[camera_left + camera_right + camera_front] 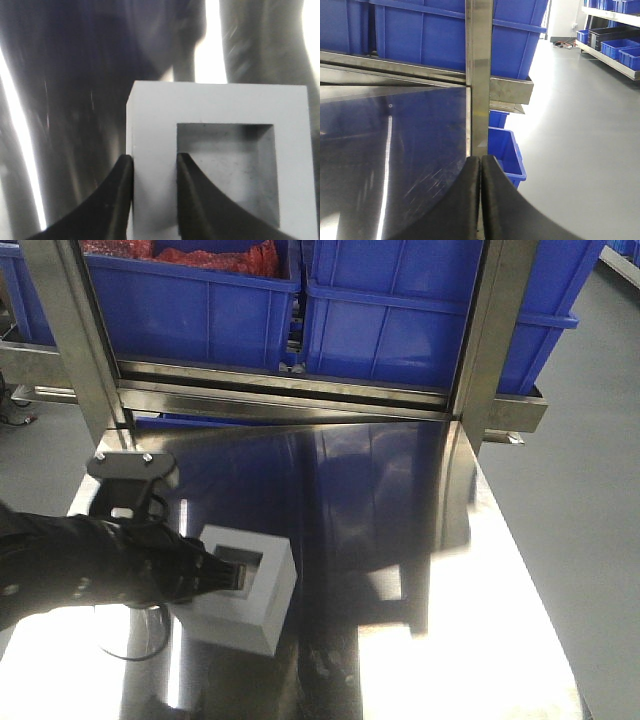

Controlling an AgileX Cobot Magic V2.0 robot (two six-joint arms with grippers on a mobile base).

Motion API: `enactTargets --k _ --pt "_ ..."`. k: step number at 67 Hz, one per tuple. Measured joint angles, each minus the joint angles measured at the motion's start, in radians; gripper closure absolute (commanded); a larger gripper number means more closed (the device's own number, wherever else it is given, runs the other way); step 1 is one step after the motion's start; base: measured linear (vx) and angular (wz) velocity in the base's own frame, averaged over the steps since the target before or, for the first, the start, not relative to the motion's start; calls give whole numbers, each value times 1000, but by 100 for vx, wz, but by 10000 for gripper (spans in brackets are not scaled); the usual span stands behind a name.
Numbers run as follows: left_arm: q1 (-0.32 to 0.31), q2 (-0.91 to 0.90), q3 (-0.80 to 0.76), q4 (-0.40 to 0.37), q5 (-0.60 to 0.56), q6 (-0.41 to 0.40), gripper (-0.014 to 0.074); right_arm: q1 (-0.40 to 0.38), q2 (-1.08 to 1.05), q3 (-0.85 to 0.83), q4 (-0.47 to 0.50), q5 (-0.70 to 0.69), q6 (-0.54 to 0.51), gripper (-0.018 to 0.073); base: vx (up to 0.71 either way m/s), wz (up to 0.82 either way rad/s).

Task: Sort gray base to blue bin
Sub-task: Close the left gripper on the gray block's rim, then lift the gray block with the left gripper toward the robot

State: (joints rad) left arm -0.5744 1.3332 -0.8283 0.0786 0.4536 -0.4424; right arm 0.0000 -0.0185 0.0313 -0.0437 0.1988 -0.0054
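The left tool (154, 167) is clamped on the recess wall of the matte gray cube-like base (220, 105), judged stiff and light, held above the steel surface (400, 540). Beyond the base a blue plastic bin (400, 330) is racked; the right tool (480, 165) is closed.

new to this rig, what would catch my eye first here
A matte gray cube-like block with a square recess is held up front left over the shiny steel table, the left pincer clamped on one wall. Behind, glossy blue plastic crates line the rack.
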Motion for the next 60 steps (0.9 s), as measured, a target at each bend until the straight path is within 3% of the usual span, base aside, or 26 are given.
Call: enactTargets --k 28,60 --pt "0 -438 245 135 -257 14 603 0 0 0 0 0 0 564 0 0" --pt "0 -879 478 226 -274 21 603 0 0 0 0 0 5 564 0 0"
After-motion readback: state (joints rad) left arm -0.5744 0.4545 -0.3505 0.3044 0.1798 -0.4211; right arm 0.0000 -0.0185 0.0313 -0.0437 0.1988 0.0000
